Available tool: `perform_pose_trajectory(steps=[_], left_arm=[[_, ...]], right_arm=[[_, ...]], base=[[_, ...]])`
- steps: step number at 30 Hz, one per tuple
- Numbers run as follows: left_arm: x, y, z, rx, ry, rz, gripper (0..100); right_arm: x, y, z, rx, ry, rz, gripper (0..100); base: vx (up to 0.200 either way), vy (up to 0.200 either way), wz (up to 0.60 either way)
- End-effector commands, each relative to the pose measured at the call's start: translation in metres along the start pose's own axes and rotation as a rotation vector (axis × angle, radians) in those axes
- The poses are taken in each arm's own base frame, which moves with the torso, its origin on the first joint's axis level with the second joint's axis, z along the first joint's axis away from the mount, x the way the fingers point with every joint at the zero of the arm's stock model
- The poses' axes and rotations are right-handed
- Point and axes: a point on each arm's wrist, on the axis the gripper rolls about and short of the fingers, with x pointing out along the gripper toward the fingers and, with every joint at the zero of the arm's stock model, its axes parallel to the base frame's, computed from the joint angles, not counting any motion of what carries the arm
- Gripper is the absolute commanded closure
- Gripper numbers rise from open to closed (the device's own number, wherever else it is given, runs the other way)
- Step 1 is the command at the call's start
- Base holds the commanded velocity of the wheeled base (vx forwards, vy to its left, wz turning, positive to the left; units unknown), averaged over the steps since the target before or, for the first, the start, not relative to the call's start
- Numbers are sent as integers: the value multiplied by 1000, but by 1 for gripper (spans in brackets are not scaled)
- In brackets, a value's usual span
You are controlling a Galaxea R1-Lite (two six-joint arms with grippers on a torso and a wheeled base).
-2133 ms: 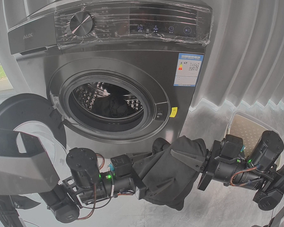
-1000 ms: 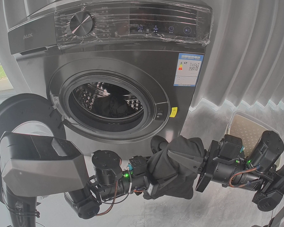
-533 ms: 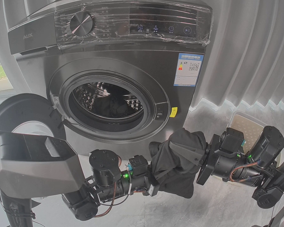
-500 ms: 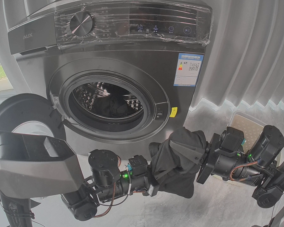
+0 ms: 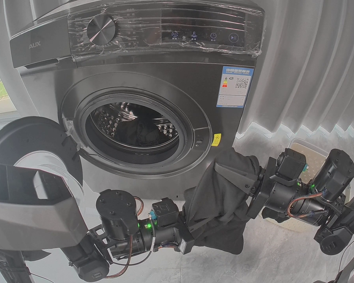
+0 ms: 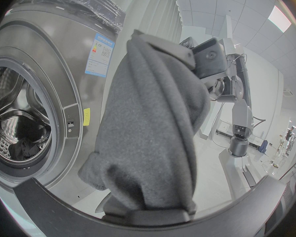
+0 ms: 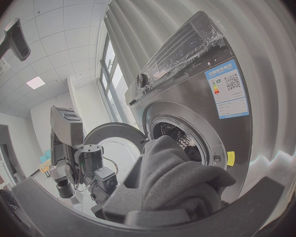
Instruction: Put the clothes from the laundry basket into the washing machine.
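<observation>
A dark garment [image 5: 218, 201] hangs in front of the washing machine [image 5: 145, 79], below and right of its open drum [image 5: 133, 132]. My right gripper [image 5: 234, 182] is shut on the garment's top end. My left gripper [image 5: 187, 234] is shut on its lower end. The cloth stretches upright between them. In the left wrist view the garment [image 6: 148, 132] rises from my left gripper [image 6: 148, 213] towards the right gripper [image 6: 195, 55]. In the right wrist view the garment [image 7: 177, 178] bunches over my right gripper [image 7: 154, 211]. Another dark piece [image 5: 139, 132] lies inside the drum.
The round door [image 5: 31, 146] stands swung open on the left. The pale laundry basket [image 5: 305, 152] sits on the floor at the right, behind my right arm. A pleated curtain [image 5: 314, 59] hangs to the right of the machine. Bare grey floor [image 5: 271, 260] lies below the garment.
The right gripper has lifted the garment's top end up towards the machine front. The left arm first slid right, then drew back left, and the cloth now hangs taller.
</observation>
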Motion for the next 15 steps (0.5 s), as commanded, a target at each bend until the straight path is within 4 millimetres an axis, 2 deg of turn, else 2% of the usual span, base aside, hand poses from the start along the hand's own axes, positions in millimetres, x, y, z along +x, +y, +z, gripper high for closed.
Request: perform_pose_trajectory(steps=[1,7,15], left_arm=[[-11,-7,11,8,-20,-13,100],[-25,-10,23,10,-41,-14,100],[-29,-9,33,13,-78,-6,100]], right_arm=[[0,-4,0,1,-2,-16,100],[-1,-17,-6,22,13,-92,100],[-3,-33,-19,44,59,-152,100]], base=[[0,0,0],[0,0,0],[0,0,0]])
